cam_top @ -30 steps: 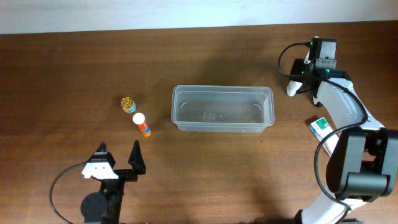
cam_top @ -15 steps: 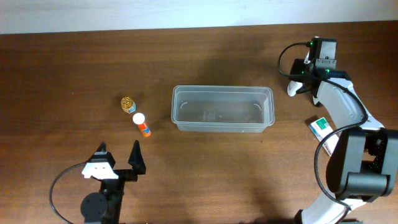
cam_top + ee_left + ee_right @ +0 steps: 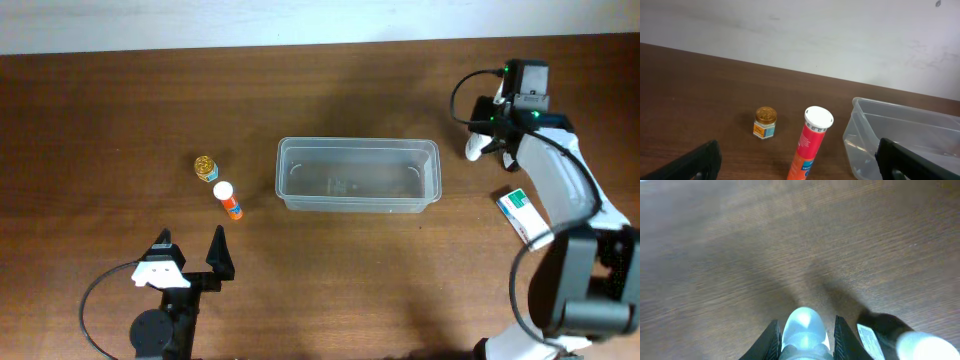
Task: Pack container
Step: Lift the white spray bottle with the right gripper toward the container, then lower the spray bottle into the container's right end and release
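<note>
A blurred white rounded object (image 3: 804, 336), clamped in your right pincer (image 3: 806, 325), is cut off by the bottom edge. Behind that pincer, the arm (image 3: 560, 185) partly hides a flat white-and-green box (image 3: 514, 203).

Dark wooden table (image 3: 100, 100), smooth, with fine grain and a soft sheen. The container (image 3: 357, 143) is clear, glossy plastic. An orange tube (image 3: 807, 150) looks glossy, its cap smooth white plastic. A small jar (image 3: 765, 123) has a shiny gold, metal-looking lid. A white bottle (image 3: 802, 325) looks smooth and glossy.
</note>
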